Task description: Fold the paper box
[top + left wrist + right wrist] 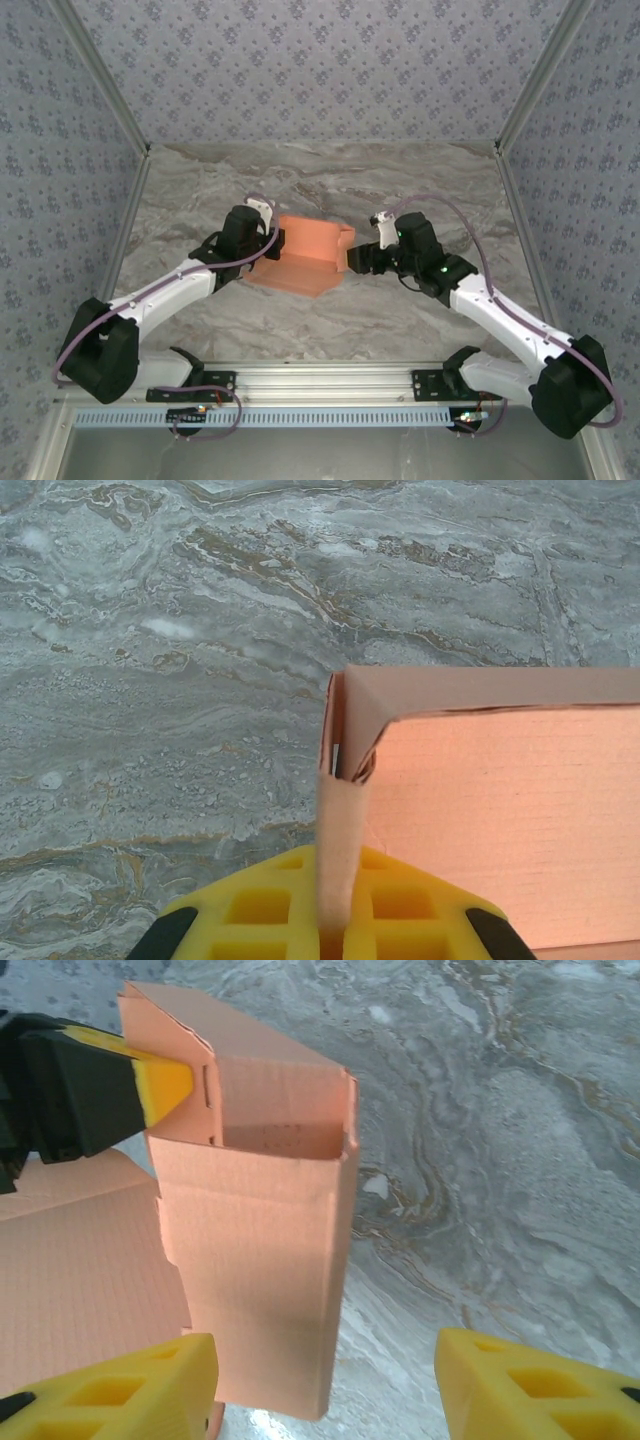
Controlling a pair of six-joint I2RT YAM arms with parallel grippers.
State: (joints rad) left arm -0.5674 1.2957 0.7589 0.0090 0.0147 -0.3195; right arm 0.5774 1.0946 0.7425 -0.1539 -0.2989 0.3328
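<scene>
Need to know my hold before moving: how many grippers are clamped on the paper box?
1. The left gripper pinches an upright wall of the paper box; the right gripper stands open at the opposite end.

The paper box [300, 262], a salmon-orange shape of thin card, looks matt and dry, with a faint ribbed grain across its panels and sharp scored creases. The grey-brown marble-patterned tabletop [400, 320] is smooth with a soft sheen. The right gripper [328, 1360] has yellow fingers [520, 1385] of moulded plastic, matt and slightly grainy, with recessed pockets; the left gripper [338, 905] has the same yellow plastic beside glossy black parts. The white arm shells [505, 318] are smooth glossy plastic. The silver base rail [330, 380] is bare metal with a dull shine. The blue-grey flowered walls [320, 70] look matt, cloth or paper.
</scene>
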